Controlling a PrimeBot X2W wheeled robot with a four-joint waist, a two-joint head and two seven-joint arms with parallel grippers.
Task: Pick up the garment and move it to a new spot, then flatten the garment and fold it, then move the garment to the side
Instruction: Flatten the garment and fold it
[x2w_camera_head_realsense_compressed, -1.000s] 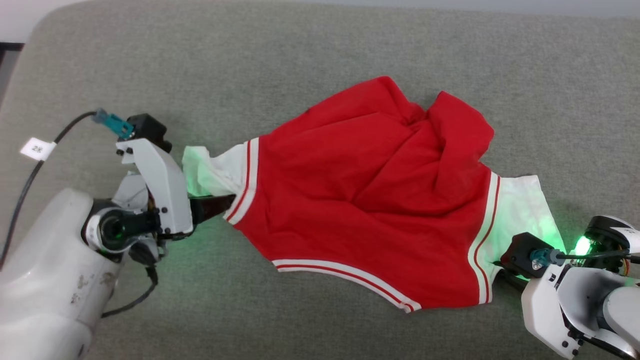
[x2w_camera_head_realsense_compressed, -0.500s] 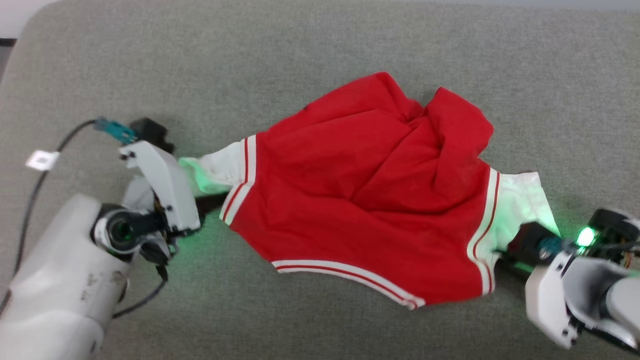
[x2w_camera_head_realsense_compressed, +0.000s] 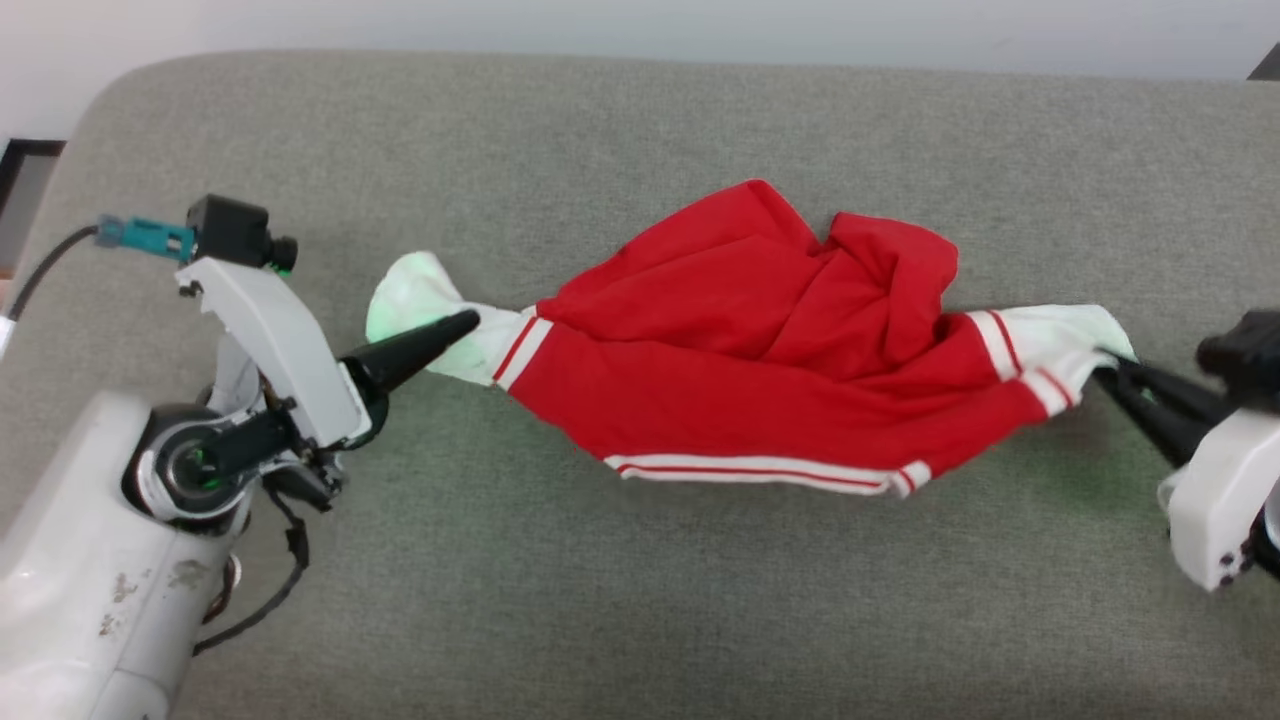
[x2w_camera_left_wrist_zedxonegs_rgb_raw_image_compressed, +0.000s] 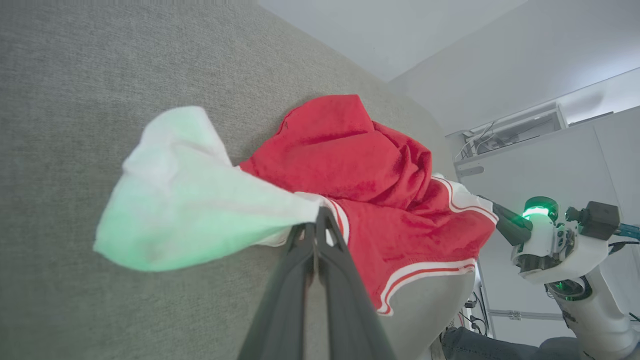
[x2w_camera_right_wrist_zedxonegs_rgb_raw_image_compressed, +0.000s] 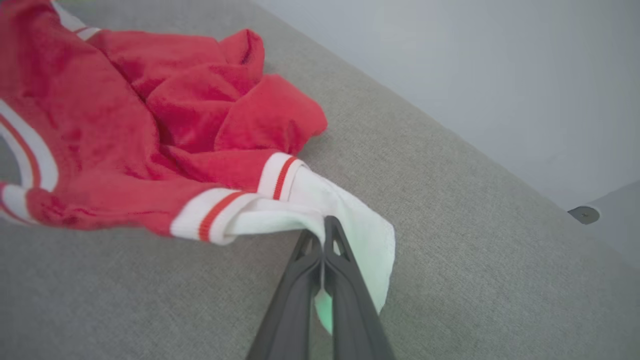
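The garment (x2w_camera_head_realsense_compressed: 760, 360), a bright red jersey with white sleeves and striped trim, hangs stretched between both grippers above the grey cushion. My left gripper (x2w_camera_head_realsense_compressed: 465, 322) is shut on the white left sleeve (x2w_camera_left_wrist_zedxonegs_rgb_raw_image_compressed: 190, 200), pinched at its fingertips (x2w_camera_left_wrist_zedxonegs_rgb_raw_image_compressed: 320, 220). At the other end my right gripper (x2w_camera_head_realsense_compressed: 1105, 365) is shut on the white right sleeve (x2w_camera_right_wrist_zedxonegs_rgb_raw_image_compressed: 320, 210). The red body (x2w_camera_right_wrist_zedxonegs_rgb_raw_image_compressed: 125, 125) bunches and sags in the middle, its top folds touching the cushion. The striped hem (x2w_camera_head_realsense_compressed: 760, 470) runs along the lower edge.
The grey upholstered surface (x2w_camera_head_realsense_compressed: 640, 600) spreads wide on all sides of the garment. Its far edge meets a pale wall (x2w_camera_head_realsense_compressed: 640, 30). In the left wrist view the right arm (x2w_camera_left_wrist_zedxonegs_rgb_raw_image_compressed: 555, 240) stands beyond the cushion's edge, with white cabinets behind it.
The left gripper has shut on the left sleeve. Both grippers rose and pulled apart, lifting and stretching the garment into a narrower band. The head view also shifted.
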